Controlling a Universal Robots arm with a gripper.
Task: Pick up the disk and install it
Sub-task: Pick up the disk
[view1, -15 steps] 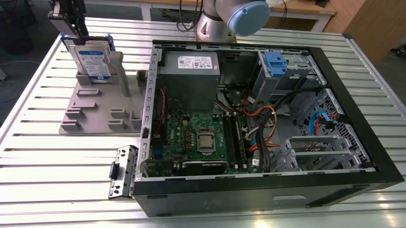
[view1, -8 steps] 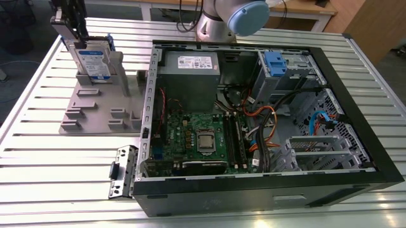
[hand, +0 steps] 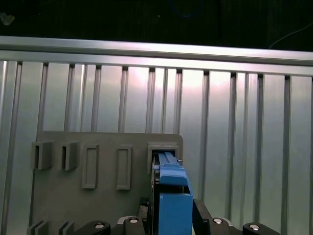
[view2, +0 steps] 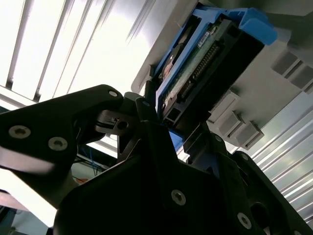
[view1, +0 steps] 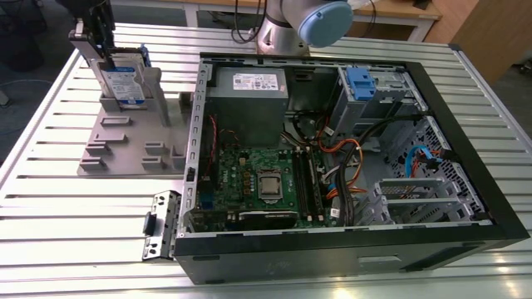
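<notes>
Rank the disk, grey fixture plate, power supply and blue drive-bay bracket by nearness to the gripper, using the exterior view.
1. Disk, standing right at the gripper.
2. Grey fixture plate, beneath the disk.
3. Power supply, inside the case, left of the exterior view's middle.
4. Blue bracket, farther right, in the drive bay.

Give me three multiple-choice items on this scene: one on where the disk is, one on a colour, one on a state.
1. Where is the disk?
A) in the grey fixture beside the computer case
B) inside the case
C) flat on the table

2. What colour is its carrier?
A) red
B) blue
C) yellow

3. The case's side is:
A) closed
B) taped over
C) open

Answers: 1 A, it stands upright in the fixture's slot; 2 B, blue frame in both wrist views; 3 C, the motherboard shows.
</notes>
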